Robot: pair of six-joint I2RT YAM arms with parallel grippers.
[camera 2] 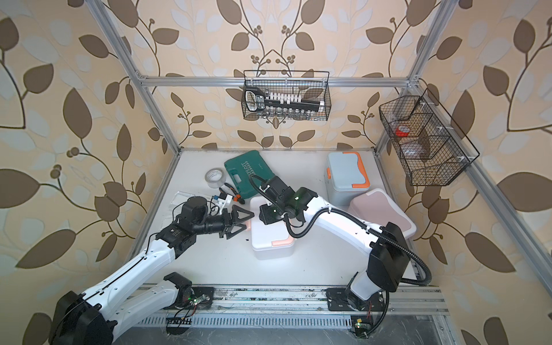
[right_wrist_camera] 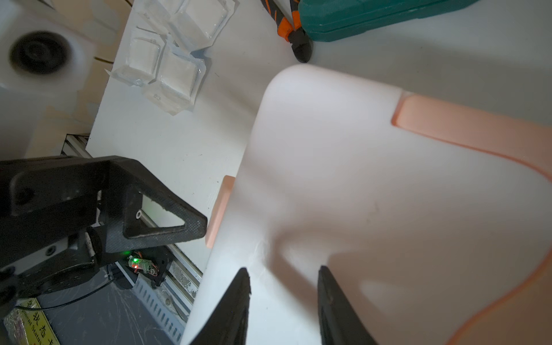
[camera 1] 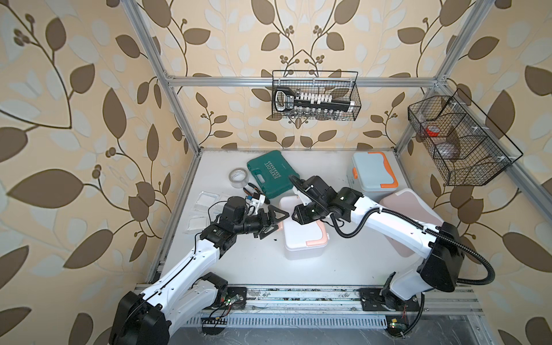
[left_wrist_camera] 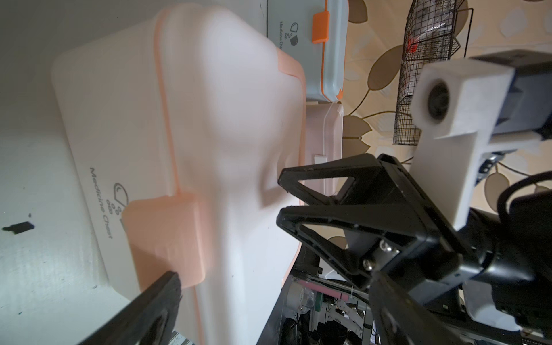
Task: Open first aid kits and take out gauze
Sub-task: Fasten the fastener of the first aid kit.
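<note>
The white first aid kit with peach trim (camera 1: 301, 239) stands mid-table with its lid down and its peach latch (left_wrist_camera: 167, 236) sticking out from its side. My left gripper (camera 1: 282, 222) is open wide at that latch side, one finger (left_wrist_camera: 167, 289) beside the latch. My right gripper (right_wrist_camera: 283, 283) hovers over the lid's corner, its jaws apart with nothing between them. The blue kit with orange trim (camera 1: 373, 174) stands shut at the back. My right arm partly hides the pink kit (camera 1: 409, 209). Several gauze packets (right_wrist_camera: 176, 59) lie at the table's left edge (camera 1: 198, 222).
A dark green case (camera 1: 273, 176), a roll of tape (camera 1: 239, 177) and orange-handled pliers (right_wrist_camera: 286, 27) lie behind the white kit. Wire baskets hang on the back rail (camera 1: 315, 95) and on the right rail (camera 1: 460, 134). A small dark scrap (left_wrist_camera: 18, 227) lies on the table.
</note>
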